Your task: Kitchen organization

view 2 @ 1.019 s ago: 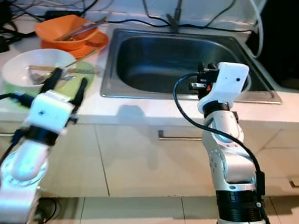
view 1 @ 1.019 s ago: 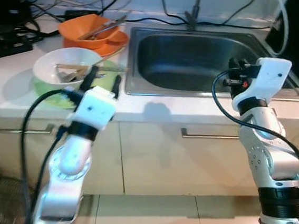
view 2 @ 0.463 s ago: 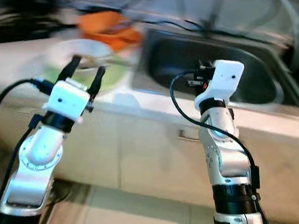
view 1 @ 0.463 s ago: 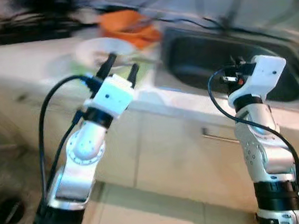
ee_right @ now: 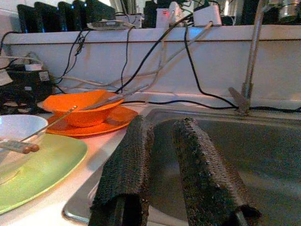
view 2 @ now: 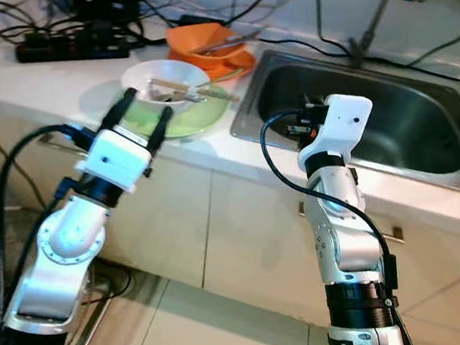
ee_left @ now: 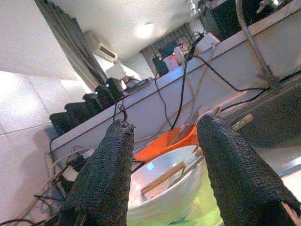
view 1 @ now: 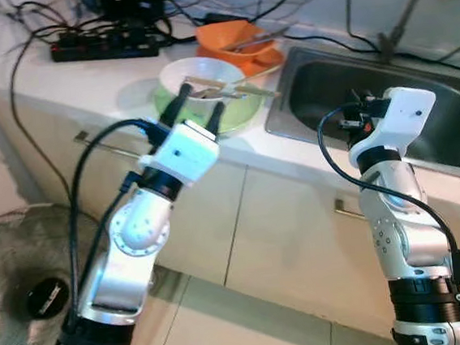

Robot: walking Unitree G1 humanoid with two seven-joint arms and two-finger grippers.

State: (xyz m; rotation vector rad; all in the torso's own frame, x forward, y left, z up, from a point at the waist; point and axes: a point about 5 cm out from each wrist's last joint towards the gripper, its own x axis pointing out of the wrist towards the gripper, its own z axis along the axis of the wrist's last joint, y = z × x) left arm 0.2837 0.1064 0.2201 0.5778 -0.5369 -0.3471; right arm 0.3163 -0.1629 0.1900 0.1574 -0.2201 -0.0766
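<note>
Taking the sink as the landmark: farthest to its left a power strip lies on the counter among cables. Nearer, a white bowl holding chopsticks sits on a green plate, just left of the sink rim. The left gripper hovers at the counter edge before that plate, fingers spread, empty. An orange bowl on an orange plate stands at the sink's back-left corner. The right gripper, fingers nearly together and empty, is over the sink's front rim.
</note>
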